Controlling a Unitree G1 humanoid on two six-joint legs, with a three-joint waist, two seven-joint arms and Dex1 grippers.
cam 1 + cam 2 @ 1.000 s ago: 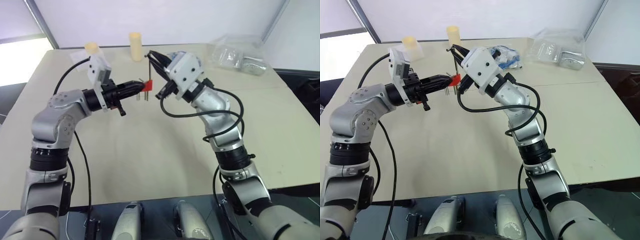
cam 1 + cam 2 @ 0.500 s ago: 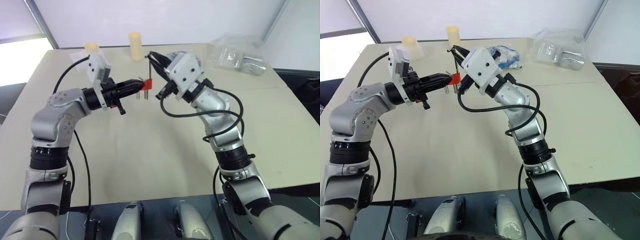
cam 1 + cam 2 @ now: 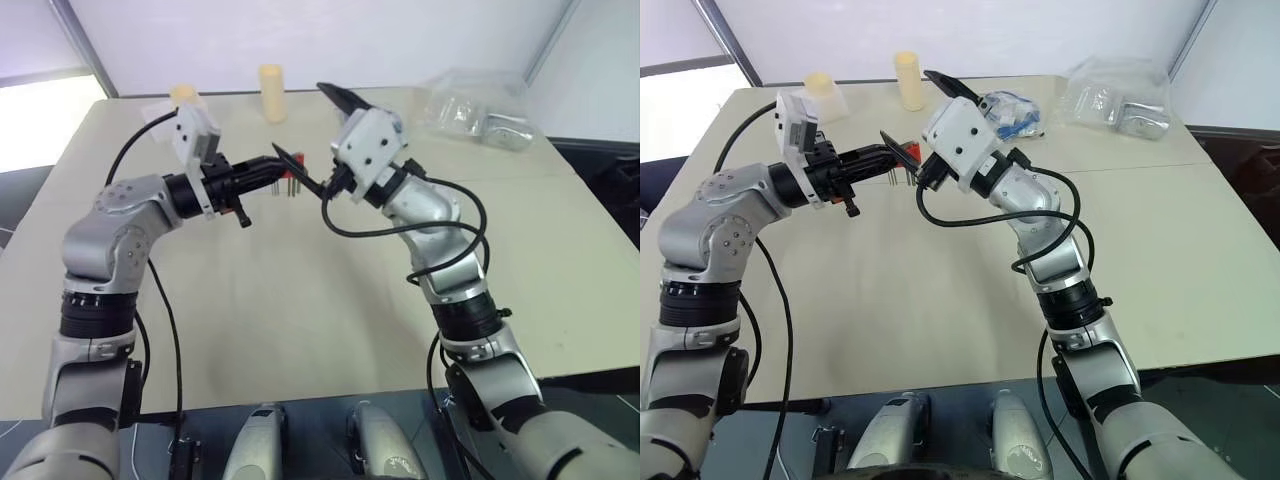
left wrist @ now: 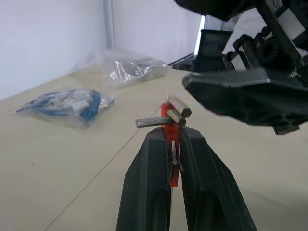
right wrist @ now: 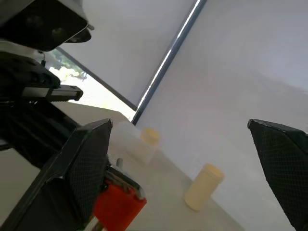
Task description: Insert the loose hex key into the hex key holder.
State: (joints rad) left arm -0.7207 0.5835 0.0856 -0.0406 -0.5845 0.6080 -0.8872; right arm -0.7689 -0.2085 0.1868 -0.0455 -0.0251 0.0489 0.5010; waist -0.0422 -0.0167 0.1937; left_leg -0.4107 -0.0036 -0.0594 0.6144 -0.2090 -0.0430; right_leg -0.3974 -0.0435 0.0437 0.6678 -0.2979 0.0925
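Observation:
My left gripper (image 3: 278,165) is shut on the red hex key holder (image 4: 169,144), held level above the table. Thin metal keys stick out of the holder (image 3: 908,172). In the left wrist view a short bare metal rod (image 4: 151,122), which I take for the loose hex key, lies across the holder's far end; I cannot tell how deep it sits. My right gripper (image 3: 295,116) is open wide right beside it. One finger (image 3: 298,168) passes in front of the holder and the other (image 3: 340,97) stands above it. Nothing is between them. The right wrist view shows the holder (image 5: 118,204) by the lower finger.
Two pale yellow cylinders (image 3: 270,92) (image 3: 182,95) stand at the table's far edge. Clear plastic bags (image 3: 475,105) lie at the far right and a blue-filled bag (image 3: 1010,112) behind my right hand. The beige table (image 3: 300,300) is bare in front of the arms.
My right gripper has opened wide and let go of the thin rod it held upright at the holder. The left gripper has kept still with the holder.

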